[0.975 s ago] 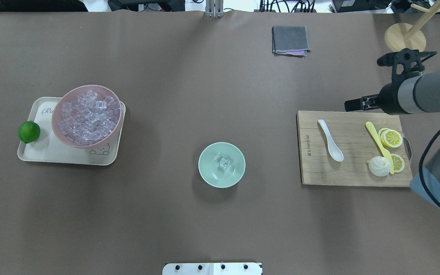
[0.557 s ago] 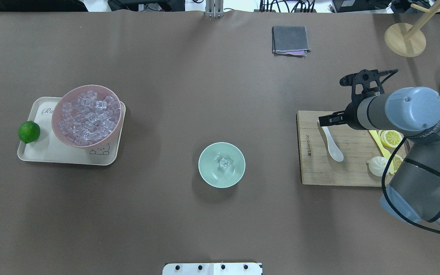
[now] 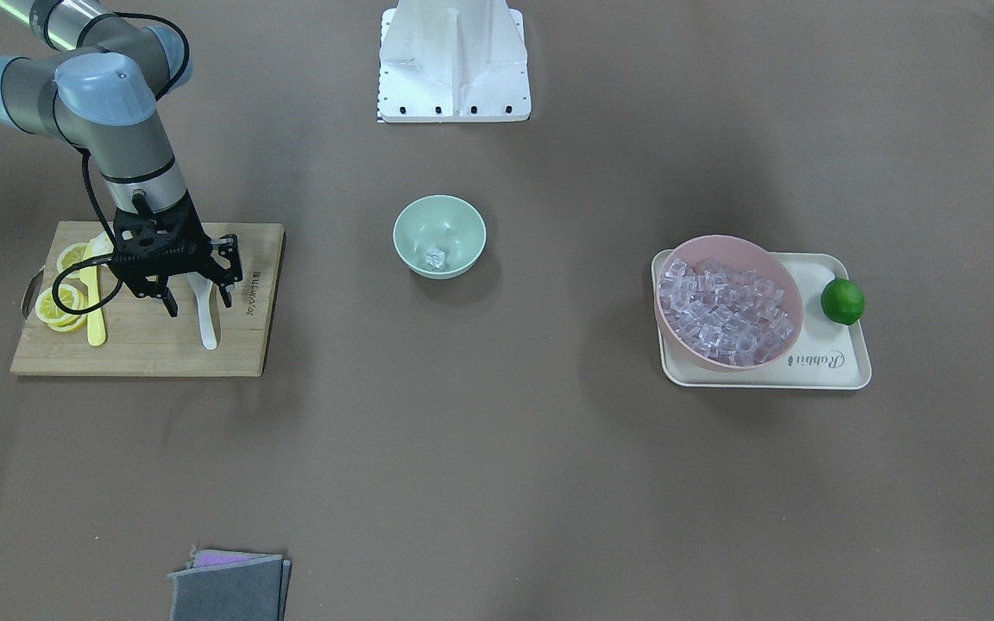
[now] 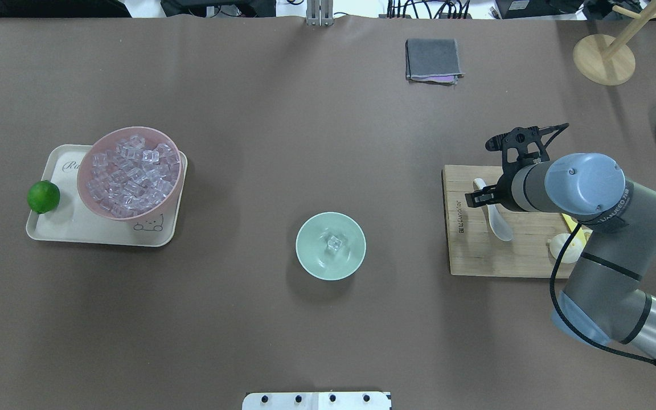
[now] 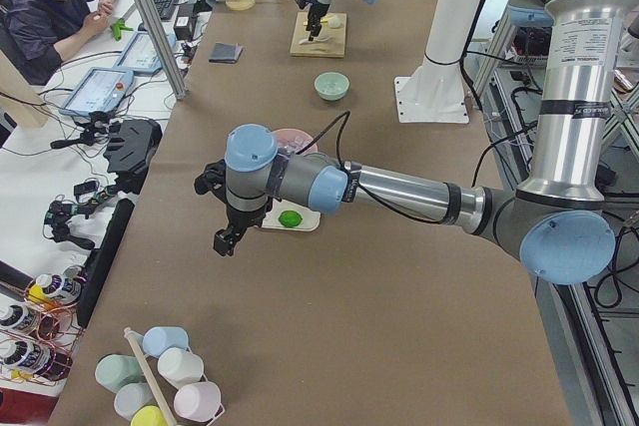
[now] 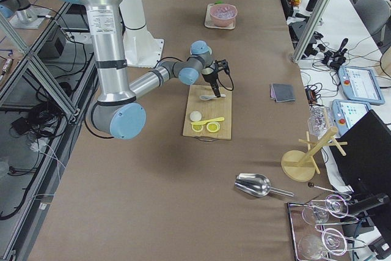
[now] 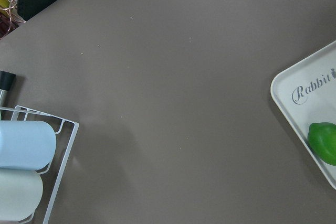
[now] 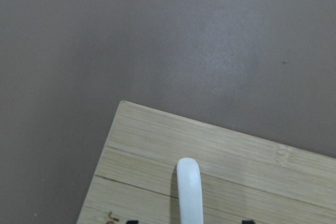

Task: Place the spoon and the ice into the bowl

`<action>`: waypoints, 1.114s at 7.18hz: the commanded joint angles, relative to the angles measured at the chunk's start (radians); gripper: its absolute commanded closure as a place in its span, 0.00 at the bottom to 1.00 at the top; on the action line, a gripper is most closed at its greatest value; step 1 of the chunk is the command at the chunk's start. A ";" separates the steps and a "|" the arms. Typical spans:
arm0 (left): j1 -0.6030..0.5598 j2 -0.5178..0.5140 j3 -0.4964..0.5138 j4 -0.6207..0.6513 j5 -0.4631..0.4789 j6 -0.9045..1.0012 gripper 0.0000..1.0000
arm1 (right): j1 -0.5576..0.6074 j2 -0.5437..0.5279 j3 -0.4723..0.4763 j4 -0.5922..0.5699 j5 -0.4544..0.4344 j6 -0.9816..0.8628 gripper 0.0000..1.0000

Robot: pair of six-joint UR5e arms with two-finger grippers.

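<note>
In the front view, the right gripper (image 3: 198,302) hangs low over the wooden board (image 3: 143,355). Its two fingers (image 3: 172,304) are apart, one on each side of the white spoon (image 3: 209,329). I cannot tell if they touch it. The spoon lies flat on the board, and its handle points to 6 o'clock. The board is at 9 o'clock from the green bowl (image 3: 424,216). One ice cube (image 3: 437,256) sits in the bottom of the bowl. At 3 o'clock from the bowl is a tray (image 3: 842,369). It holds a pink bowl (image 3: 726,241) full of ice and a lime (image 3: 842,301).

From above, the spoon is at 3 o'clock from the green bowl, and the gripper is over its handle.

From the left end, the left gripper (image 5: 226,238) hangs over the table (image 5: 329,346) near the tray. I cannot tell if its fingers are apart or together.

From the right end, the right gripper points down at the spoon.

The left wrist camera sees the tray corner and the lime at 4 o'clock and cups (image 7: 23,166) at 8 o'clock.

The right wrist camera sees the end of the spoon handle at 6 o'clock, on the board.
</note>
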 commanded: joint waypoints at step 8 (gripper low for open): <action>0.003 0.000 0.003 -0.004 0.000 -0.006 0.02 | -0.015 0.027 -0.023 -0.001 -0.013 0.063 1.00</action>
